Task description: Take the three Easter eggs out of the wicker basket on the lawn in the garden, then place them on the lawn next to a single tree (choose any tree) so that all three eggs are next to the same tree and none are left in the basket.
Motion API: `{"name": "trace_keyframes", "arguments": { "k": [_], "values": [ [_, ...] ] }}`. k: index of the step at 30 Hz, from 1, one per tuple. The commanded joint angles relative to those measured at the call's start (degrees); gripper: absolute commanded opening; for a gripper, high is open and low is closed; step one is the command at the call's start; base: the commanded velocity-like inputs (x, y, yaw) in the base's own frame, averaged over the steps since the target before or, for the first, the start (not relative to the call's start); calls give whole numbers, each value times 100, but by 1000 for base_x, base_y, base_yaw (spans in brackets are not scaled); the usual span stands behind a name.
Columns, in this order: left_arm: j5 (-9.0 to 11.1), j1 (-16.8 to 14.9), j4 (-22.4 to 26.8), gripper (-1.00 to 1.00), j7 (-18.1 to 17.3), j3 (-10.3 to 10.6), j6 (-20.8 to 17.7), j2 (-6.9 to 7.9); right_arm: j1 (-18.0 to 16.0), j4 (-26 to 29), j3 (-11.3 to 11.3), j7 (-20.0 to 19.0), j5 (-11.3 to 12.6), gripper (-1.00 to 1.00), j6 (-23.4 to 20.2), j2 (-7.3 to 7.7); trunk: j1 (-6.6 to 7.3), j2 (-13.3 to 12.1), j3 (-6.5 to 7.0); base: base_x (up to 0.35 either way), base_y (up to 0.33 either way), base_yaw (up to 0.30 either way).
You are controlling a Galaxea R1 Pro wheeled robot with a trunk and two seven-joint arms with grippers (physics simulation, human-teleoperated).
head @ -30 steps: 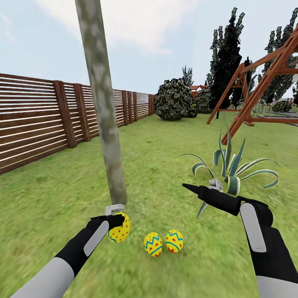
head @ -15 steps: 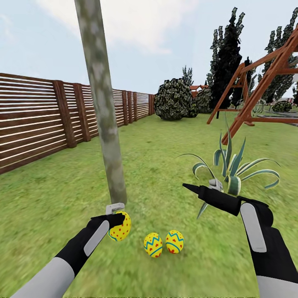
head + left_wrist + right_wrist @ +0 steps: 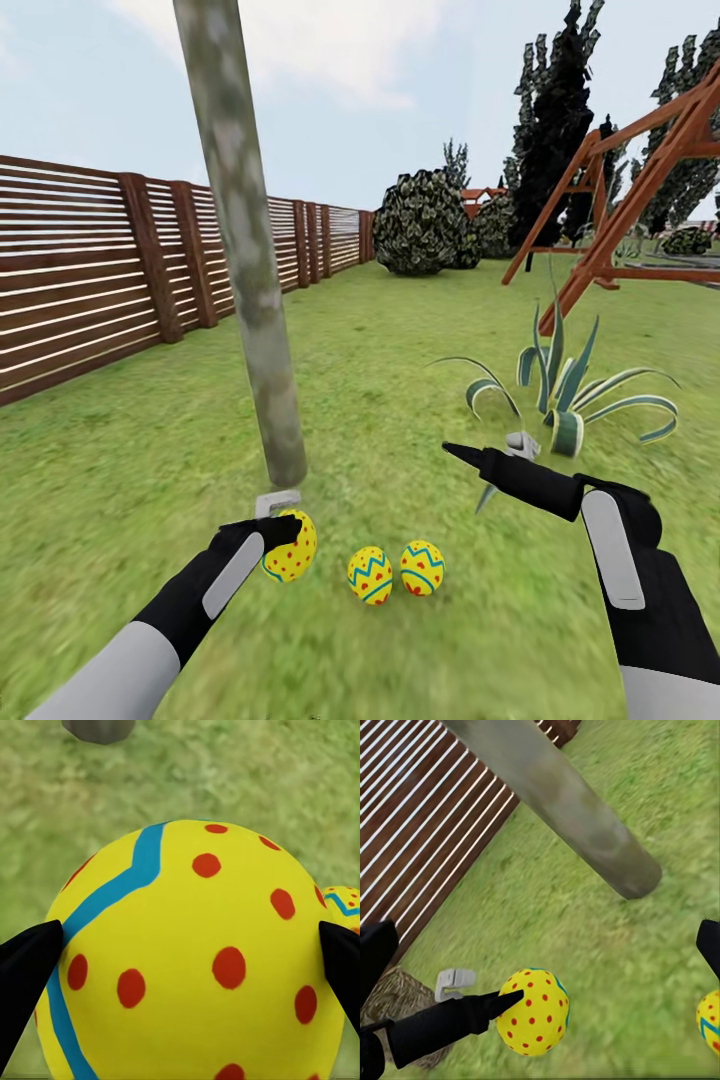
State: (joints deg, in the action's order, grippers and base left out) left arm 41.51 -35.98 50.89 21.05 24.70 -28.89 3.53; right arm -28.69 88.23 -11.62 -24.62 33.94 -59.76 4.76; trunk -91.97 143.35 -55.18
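Left hand point(image 3: 283, 528) was clamped on the third egg point(image 3: 290, 546), tree point(image 3: 245, 260) at 12 o'clock; it should've lowered onto grass before letting go.

The three eggs are yellow with red dots and blue zigzag bands: one point(image 3: 290, 547) is between the black fingers of the left end effector point(image 3: 278, 536), and two point(image 3: 370, 575) point(image 3: 422, 568) lie on the mottled green lawn point(image 3: 400, 380). The tree trunk point(image 3: 245, 250) is pale grey-green with darker patches. The fence point(image 3: 90, 270) is brown with horizontal slats. The low plant point(image 3: 560, 390) has green leaves with pale stripes. The right end effector point(image 3: 480, 462) is black, on a black and grey arm.
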Motion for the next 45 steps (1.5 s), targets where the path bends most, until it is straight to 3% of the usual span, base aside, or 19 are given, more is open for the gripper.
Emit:
{"name": "trace_keyframes", "arguments": {
  "k": [1, 9, 22, 25, 33, 41, 45],
  "values": [
    [59, -5, 10, -100, 57, 26, 0, 7, -5, 1, -8, -60, -46, 100, -24, -1, -1, 5, -29, 0, 0, 0],
    [59, -5, 18, -100, 50, 34, 232, 10, -5, 1, 0, -66, -43, 100, -24, -5, -22, 15, -206, 0, 0, 0],
    [59, -97, 148, -100, 61, 50, 260, -38, -5, -4, 26, -78, -37, 100, -24, -3, -55, 33, -494, 0, 0, 0],
    [59, -100, 164, -100, 73, 139, 257, -41, -2, 37, 12, -83, -37, 100, -24, 6, -63, 37, -561, 0, 0, 0],
    [58, -93, 293, -100, 113, 598, 261, -38, 163, 143, 6, -1019, -65, 100, -24, 38, -83, 47, -738, 0, 0, 0],
    [51, -97, 404, -100, 126, 692, 261, -30, 179, 151, -2, -1163, -106, 100, -24, 18, -104, 58, -915, 0, 0, 0],
    [-228, -101, 505, -100, 124, 658, 261, -24, 180, 144, 28, -1140, -116, 100, -24, -1, -114, 63, -1004, 0, 0, 0]
  ]
}}
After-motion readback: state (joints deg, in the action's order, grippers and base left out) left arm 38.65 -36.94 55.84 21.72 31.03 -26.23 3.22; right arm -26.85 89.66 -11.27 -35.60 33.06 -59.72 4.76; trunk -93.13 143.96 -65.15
